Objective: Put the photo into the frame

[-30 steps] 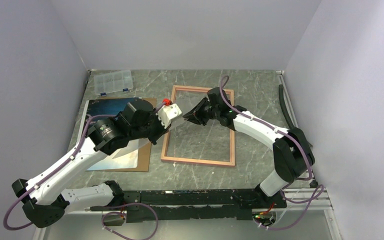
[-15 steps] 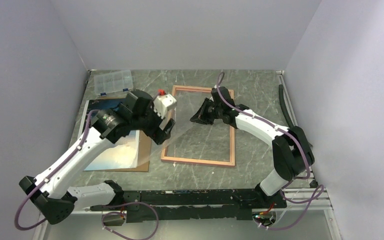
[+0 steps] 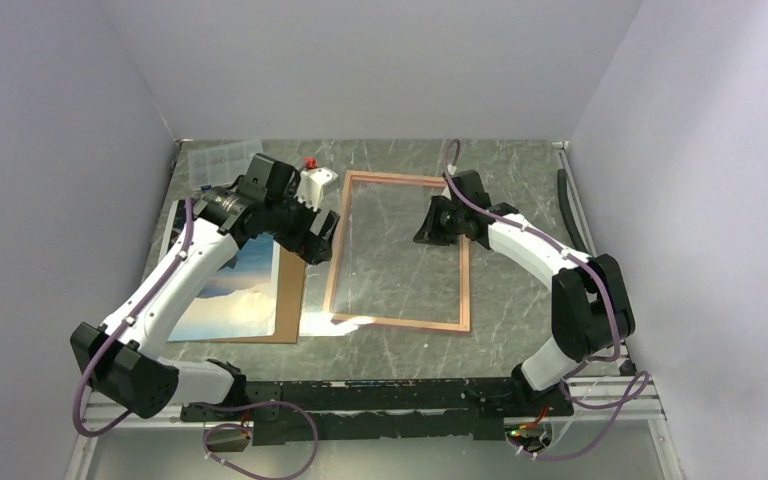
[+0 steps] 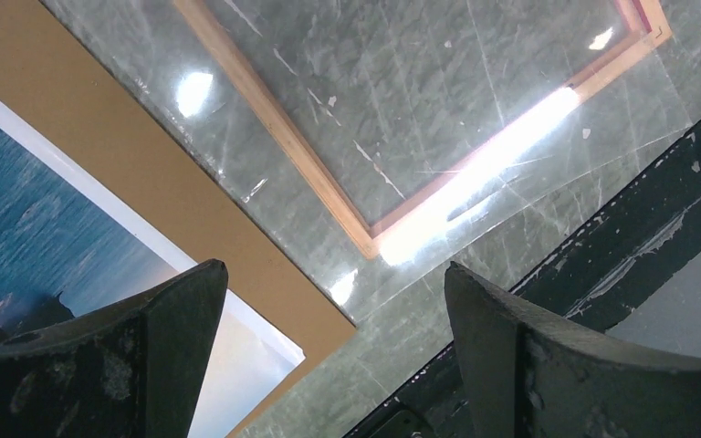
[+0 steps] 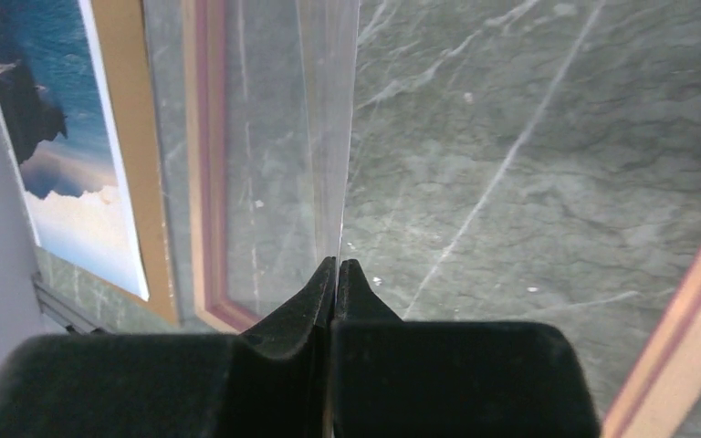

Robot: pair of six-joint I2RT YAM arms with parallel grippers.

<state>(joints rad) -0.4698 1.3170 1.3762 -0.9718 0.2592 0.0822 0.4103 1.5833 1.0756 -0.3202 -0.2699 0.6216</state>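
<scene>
The photo, blue sea and pale clouds, lies face up on a brown backing board at the left. The frame lies flat at the table's middle. A clear sheet slants over the frame, and its near left corner hangs past the frame's corner. My right gripper is shut on the sheet's right edge. Beyond the frame's left rail my left gripper hovers open and holds nothing.
A clear compartment box sits at the back left, partly behind my left arm. A black rail runs along the near edge. A dark strip lies by the right wall. Walls close in on three sides.
My left gripper has opened, let go of the clear sheet and shifted a little to the left. The sheet has dropped onto the frame. My right gripper has shifted right, shut on it.
</scene>
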